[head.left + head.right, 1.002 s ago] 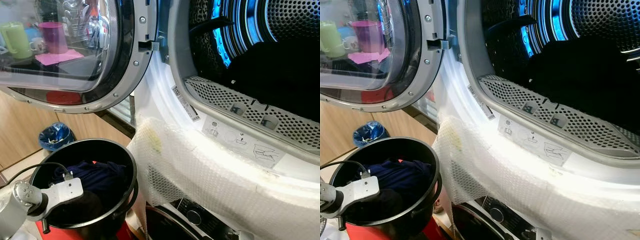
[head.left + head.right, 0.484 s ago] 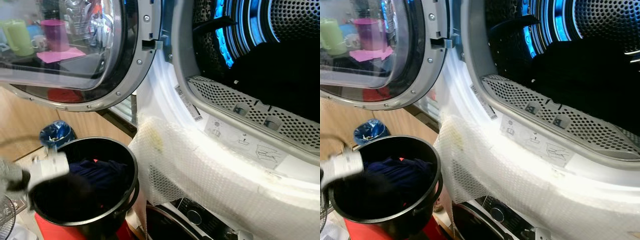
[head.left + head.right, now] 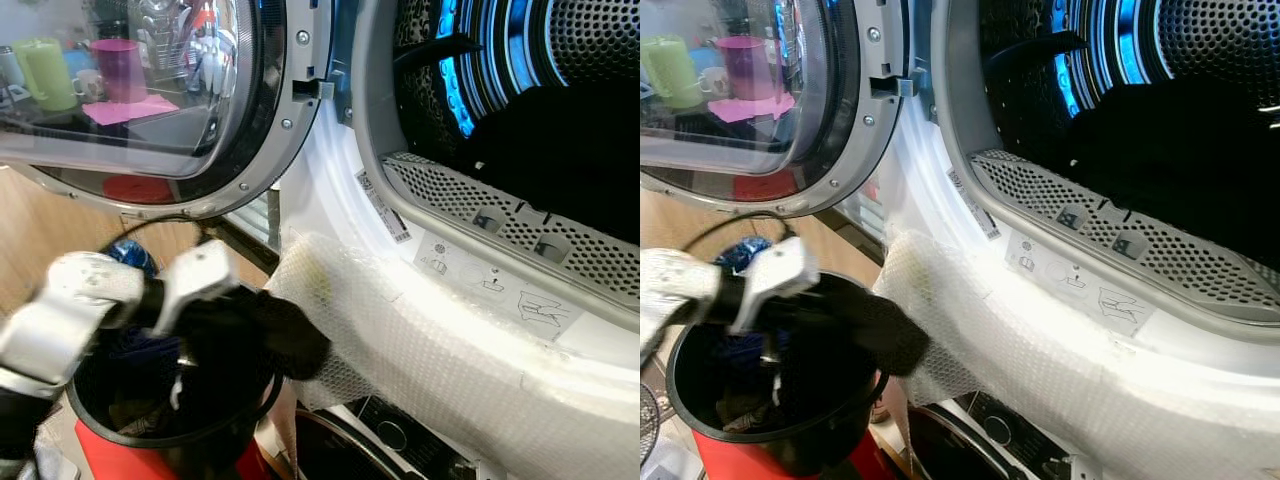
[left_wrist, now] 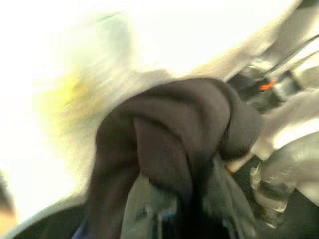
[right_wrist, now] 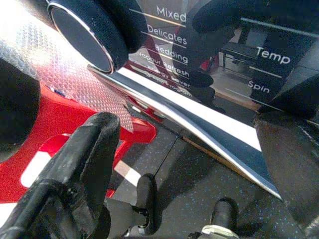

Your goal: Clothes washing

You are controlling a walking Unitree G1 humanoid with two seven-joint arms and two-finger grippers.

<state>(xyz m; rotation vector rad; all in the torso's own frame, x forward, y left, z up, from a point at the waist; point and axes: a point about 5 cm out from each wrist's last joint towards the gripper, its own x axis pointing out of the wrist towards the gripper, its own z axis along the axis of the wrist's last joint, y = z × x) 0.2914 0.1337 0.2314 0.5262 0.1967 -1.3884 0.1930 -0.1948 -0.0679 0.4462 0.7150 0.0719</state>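
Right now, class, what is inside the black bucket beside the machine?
The black bucket holds dark clothes, some blue. The left gripper holds a dark garment over its rim. The arm and that garment cover much of the inside; the bottom cannot be seen.

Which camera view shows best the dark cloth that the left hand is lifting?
The left wrist view: the bunched dark brown cloth is close up there. Both eye views show it smaller, held by the left hand above the round black plastic bucket.
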